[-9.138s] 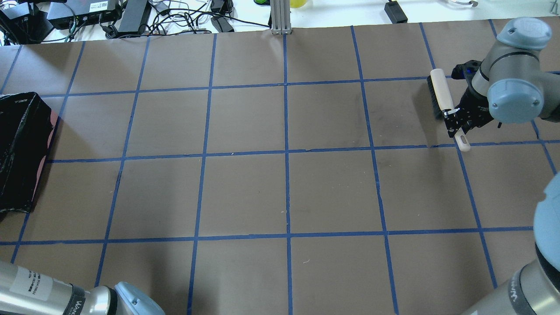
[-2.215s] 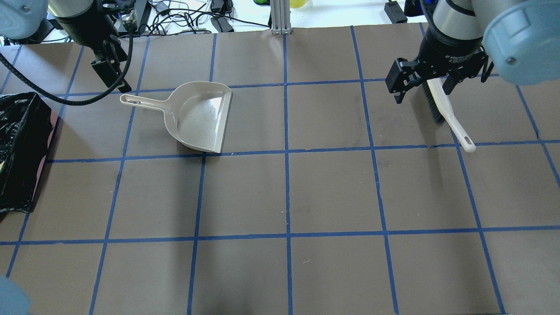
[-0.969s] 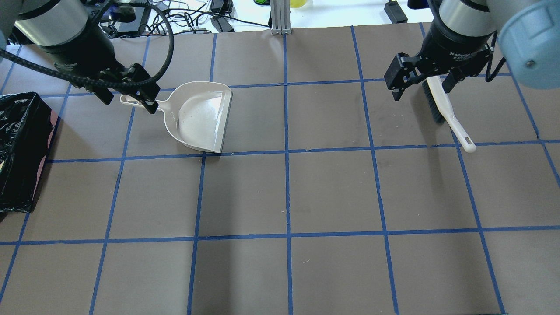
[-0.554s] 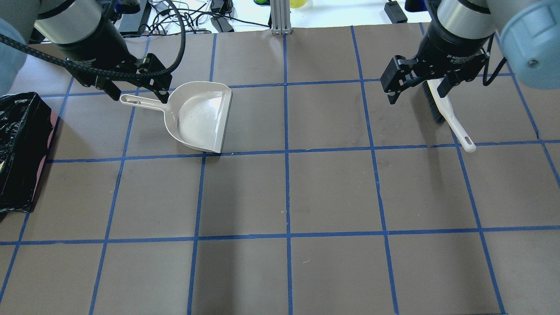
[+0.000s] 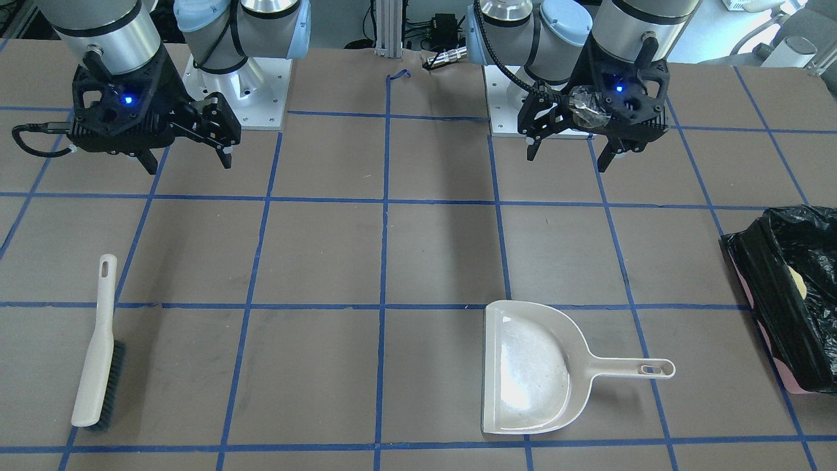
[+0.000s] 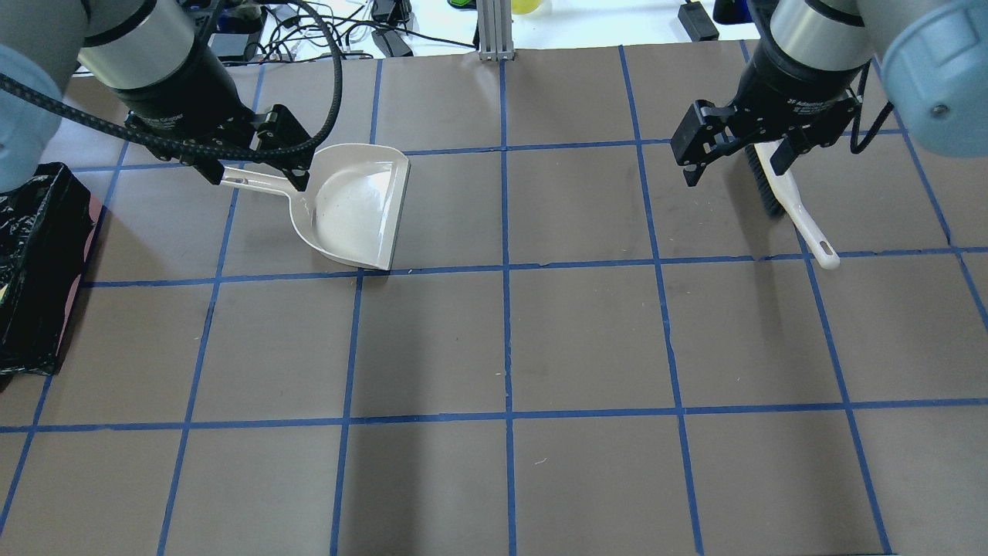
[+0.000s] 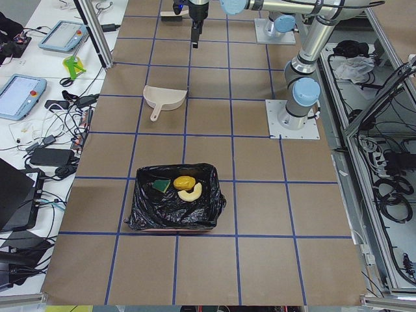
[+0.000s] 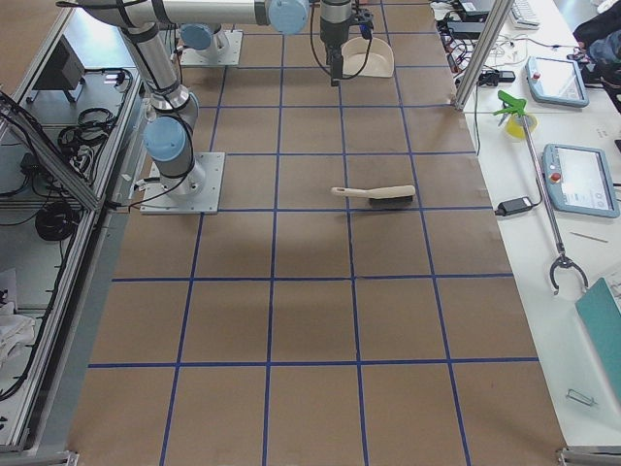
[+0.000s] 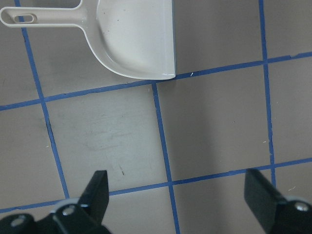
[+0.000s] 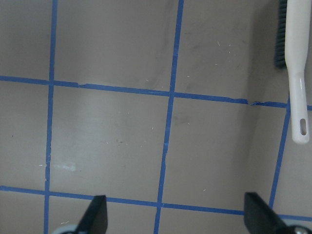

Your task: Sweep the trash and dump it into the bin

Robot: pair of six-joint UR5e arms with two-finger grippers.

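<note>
The trash lies inside the bin, a pink box lined with a black bag: a yellow-brown lump, a tan crescent and a green-striped sponge. The bin stands at the table's left end. The beige dustpan lies empty on the table. My left gripper is open and empty, hovering above the dustpan's handle. The brush lies flat at the far right. My right gripper is open and empty, above and just left of the brush.
Brown paper with a blue tape grid covers the table. Cables and power bricks lie beyond the far edge. A metal post stands at the back centre.
The right gripper has let go of the brush, which now lies on the table. The dustpan has appeared on the table. The left gripper has moved right over the dustpan's handle.
</note>
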